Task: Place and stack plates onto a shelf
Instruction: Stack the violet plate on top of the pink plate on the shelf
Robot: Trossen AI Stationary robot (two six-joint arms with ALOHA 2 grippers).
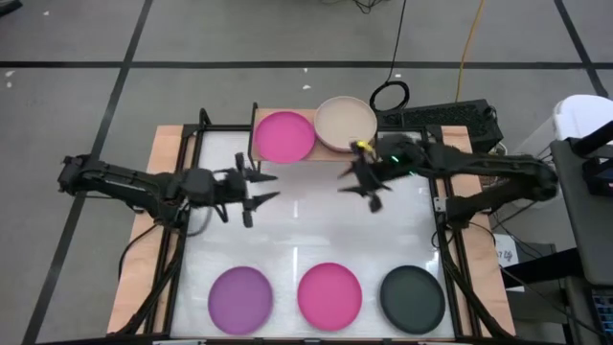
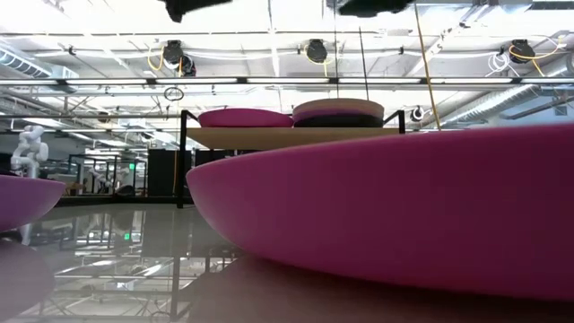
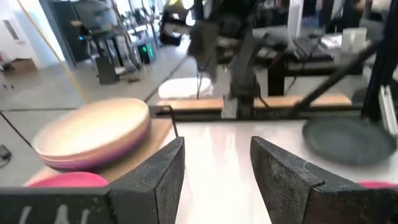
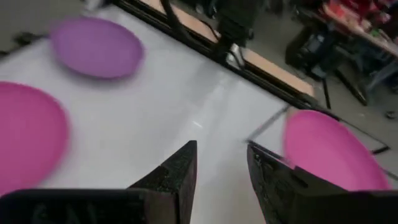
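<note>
while my right claw is hanging open and empty a little right of the middle of the white table, just near of the shelf, my left claw is hovering at the far left of the table with its fingers spread wide, also gripping nothing. both are sitting well apart from each other, with bare table between them.

on the shelf i am seeing a magenta plate on the left and a beige-topped stack on the right; from the low view that stack is showing a dark plate under the beige one, and my left wrist view is hinting at a pinkish one beneath. i am judging the job a bit past halfway.

three plates are waiting along the near edge: a purple plate on the left, a pink plate in the middle, a dark grey plate on the right. nothing is blocking the way to them.
</note>
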